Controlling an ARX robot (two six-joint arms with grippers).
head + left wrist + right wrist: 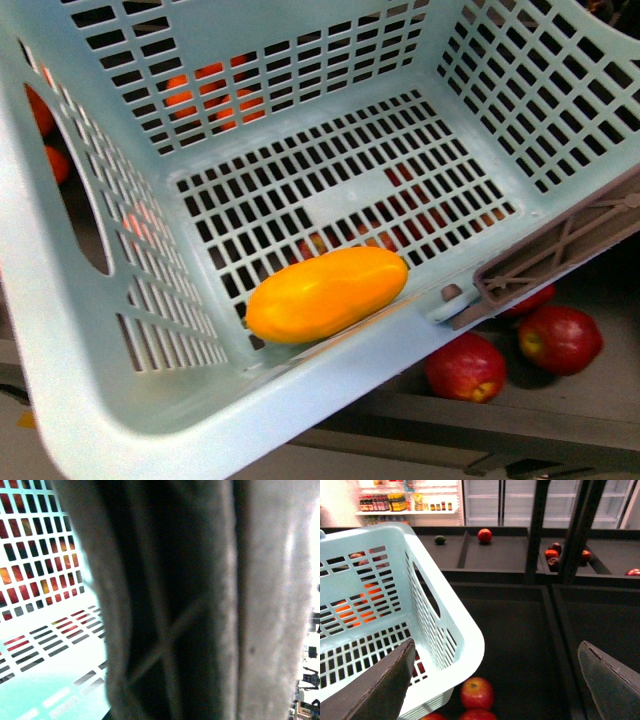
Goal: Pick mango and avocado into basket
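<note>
The light teal basket point(90, 330) fills the front view, tilted. The yellow-orange mango point(325, 293) lies on its slotted floor against the near wall. My left gripper is shut on the basket's brown handle point(190, 630), which fills the left wrist view, blurred; its fingers do not show. My right gripper point(500, 685) is open and empty, beside the basket's corner point(465, 645) and above a dark bin. A small dark green fruit, the avocado point(440, 540), lies in a far bin, well away from both grippers.
Red fruits lie under the basket's corner point(476, 692) and show in the front view point(465, 367). Orange fruit shows through the basket's far wall point(205, 95). A red fruit point(485, 535) and several dark red ones point(552, 555) lie in far bins. Black dividers point(547, 610) separate the bins.
</note>
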